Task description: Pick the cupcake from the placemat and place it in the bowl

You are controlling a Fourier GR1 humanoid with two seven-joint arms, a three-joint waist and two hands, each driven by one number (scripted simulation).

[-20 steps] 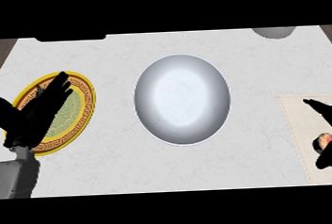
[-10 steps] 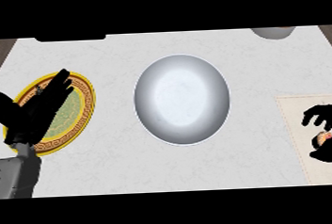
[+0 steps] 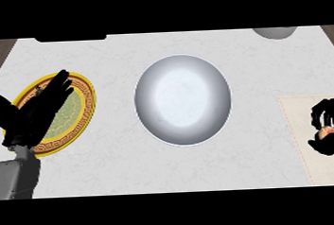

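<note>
My right hand (image 3: pixel 330 121) is at the right edge, over the beige placemat (image 3: pixel 300 127), with its fingers curled round the cupcake (image 3: pixel 331 132). Only a small pink and orange patch of the cupcake shows between the fingers. The large white bowl (image 3: pixel 183 99) stands in the middle of the counter, well to the left of that hand, and holds nothing. My left hand (image 3: pixel 33 115) rests open at the left, fingers up, above a plate.
A yellow-rimmed plate (image 3: pixel 77 113) with a green centre lies at the left under my left hand. A grey round object (image 3: pixel 275 32) sits at the back right edge. A dark slab (image 3: pixel 70 38) lies at the back left.
My right hand went from stretched out over the placemat to curled round the cupcake. The left hand has barely moved.
</note>
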